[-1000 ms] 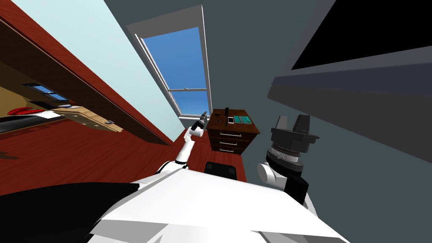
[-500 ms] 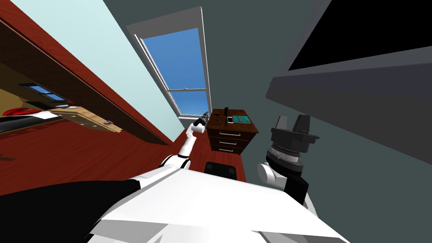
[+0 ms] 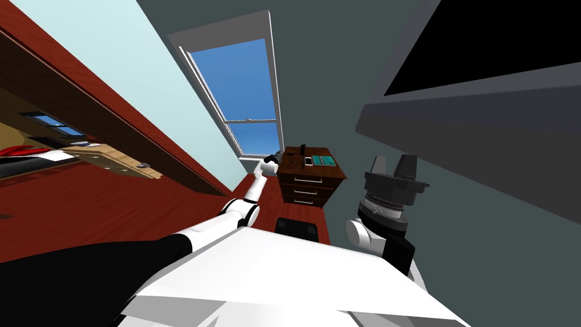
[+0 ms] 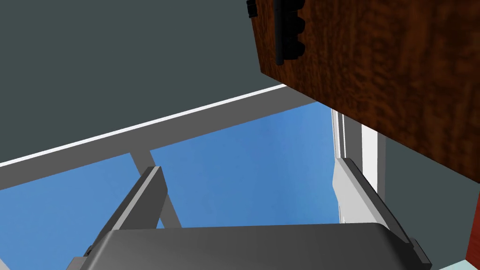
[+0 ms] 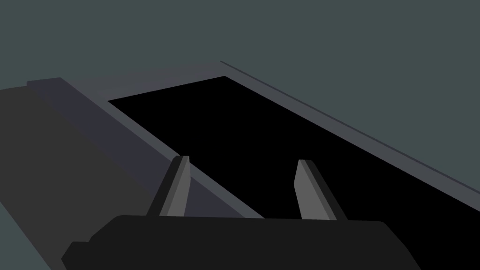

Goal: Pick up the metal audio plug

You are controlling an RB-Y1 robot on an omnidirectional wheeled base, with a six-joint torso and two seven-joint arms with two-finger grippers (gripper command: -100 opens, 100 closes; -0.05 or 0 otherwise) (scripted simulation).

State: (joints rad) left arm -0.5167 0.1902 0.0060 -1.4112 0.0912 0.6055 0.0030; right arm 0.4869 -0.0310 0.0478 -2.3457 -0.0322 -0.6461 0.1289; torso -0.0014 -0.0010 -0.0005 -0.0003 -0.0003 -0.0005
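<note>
My left arm has stretched farther out than a second ago, bringing the left gripper [image 3: 276, 155] up to the 9 o'clock edge of the dresser top. Its two thin grey fingers [image 4: 150, 197] stand spread wide, with nothing between them. The slim black ribbed audio plug [image 4: 286, 28] lies on the dresser top near its back corner. It is apart from the fingertips, at about 3 o'clock from the gripper in the head view.

The dark reddish-brown wooden dresser [image 3: 311, 184] has three drawers with pale handles, all closed. On its top, at 3 o'clock from the plug, lie a flat teal rectangle [image 3: 324, 160] and a smaller flat white rectangle [image 3: 309, 161].

A tall window full of blue sky [image 3: 244, 96] stands at 11 o'clock from the dresser, set in a dark grey wall [image 3: 340, 68] above a red wooden floor [image 3: 85, 210]. A black area [image 3: 499, 40] lies at 2 o'clock. The right gripper [image 3: 391, 166] is raised at 3 o'clock from the dresser, blades parted and empty.
</note>
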